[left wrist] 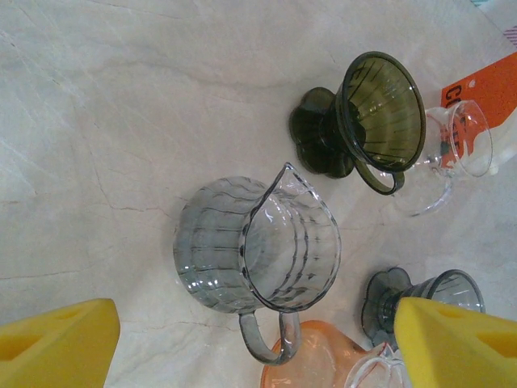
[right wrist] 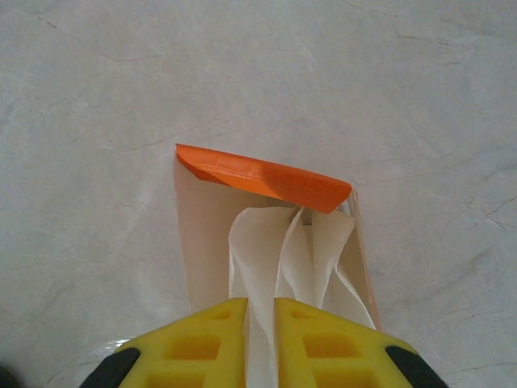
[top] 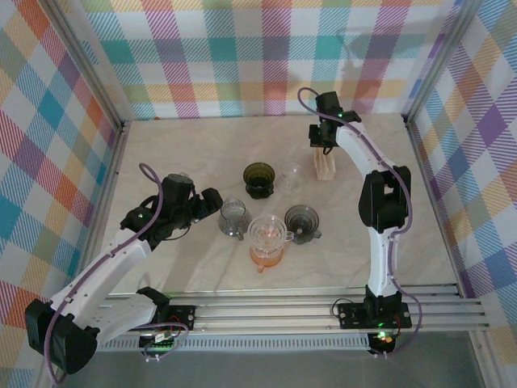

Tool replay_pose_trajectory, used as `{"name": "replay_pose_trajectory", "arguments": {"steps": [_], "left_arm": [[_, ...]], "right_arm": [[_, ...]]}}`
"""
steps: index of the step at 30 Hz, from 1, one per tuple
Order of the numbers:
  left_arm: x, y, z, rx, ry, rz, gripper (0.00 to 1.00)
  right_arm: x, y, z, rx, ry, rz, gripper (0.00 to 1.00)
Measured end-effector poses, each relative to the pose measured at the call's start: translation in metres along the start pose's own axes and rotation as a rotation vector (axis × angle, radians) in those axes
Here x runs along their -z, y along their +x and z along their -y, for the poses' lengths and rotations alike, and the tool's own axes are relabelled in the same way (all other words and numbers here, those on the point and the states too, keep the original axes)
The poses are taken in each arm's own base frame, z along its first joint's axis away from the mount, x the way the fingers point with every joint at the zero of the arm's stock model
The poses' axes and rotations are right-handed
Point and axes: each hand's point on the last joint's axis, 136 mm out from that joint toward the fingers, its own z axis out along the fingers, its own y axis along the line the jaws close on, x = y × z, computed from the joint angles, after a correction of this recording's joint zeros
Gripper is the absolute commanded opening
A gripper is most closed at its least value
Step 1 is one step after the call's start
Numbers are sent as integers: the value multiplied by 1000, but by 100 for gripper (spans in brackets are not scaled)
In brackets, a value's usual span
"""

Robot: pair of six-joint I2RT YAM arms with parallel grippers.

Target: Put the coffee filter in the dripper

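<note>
Right gripper (right wrist: 260, 311) part open around white filter (right wrist: 258, 242) in orange-topped packet (right wrist: 266, 182) (left gripper (left wrist: 252, 323) agape near pitcher (left wrist: 242, 250))

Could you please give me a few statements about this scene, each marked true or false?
1. The right gripper is part open around a white paper filter. True.
2. The left gripper is shut on the grey glass jug. False: its jaws stand wide open and hold nothing.
3. The dark green dripper already has a filter in it. False: its ribbed inside is bare.
4. The filter pack has an orange top edge. True.
</note>
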Motion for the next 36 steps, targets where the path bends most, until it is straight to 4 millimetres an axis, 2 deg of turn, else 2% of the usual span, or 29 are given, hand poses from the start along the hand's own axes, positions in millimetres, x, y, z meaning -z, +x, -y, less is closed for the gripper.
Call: {"name": "replay_pose_trajectory", "arguments": {"steps": [15, 29, 32, 35, 36], "left_arm": [[-6, 1, 0, 2, 1, -8, 89], [-8, 2, -2, 5, -4, -17, 89], [-8, 2, -2, 5, -3, -18, 89], [-9, 3, -3, 5, -4, -18, 89], [-9, 3, -3, 5, -4, -19, 89]], "right_arm": [[-3, -6, 7, -7, 28, 3, 18], [-16, 1, 11, 2, 54, -27, 17], [-15, 0, 11, 1, 53, -26, 14], [-14, -2, 10, 6, 52, -22, 0], [-14, -2, 10, 5, 51, -21, 0]]}}
